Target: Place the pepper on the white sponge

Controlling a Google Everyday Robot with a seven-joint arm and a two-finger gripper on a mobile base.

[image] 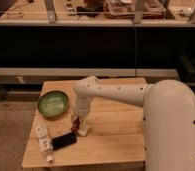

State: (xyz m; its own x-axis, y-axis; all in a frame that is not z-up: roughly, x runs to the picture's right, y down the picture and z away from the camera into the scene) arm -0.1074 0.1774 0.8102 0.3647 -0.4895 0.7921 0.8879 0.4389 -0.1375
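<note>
My gripper (76, 121) hangs from the white arm over the left middle of the wooden table (116, 142). It is shut on the small dark red pepper (76, 124), which hangs nearly upright at its tip. The white sponge (84, 131) lies flat on the table directly below and slightly right of the pepper. The pepper's lower end is just above the sponge's left edge or touching it; I cannot tell which.
A green bowl (53, 103) sits at the table's left rear. A black rectangular block (64, 141) lies just left of the sponge. A white printed tube (43, 142) lies near the front left edge. Dark shelving stands behind the table.
</note>
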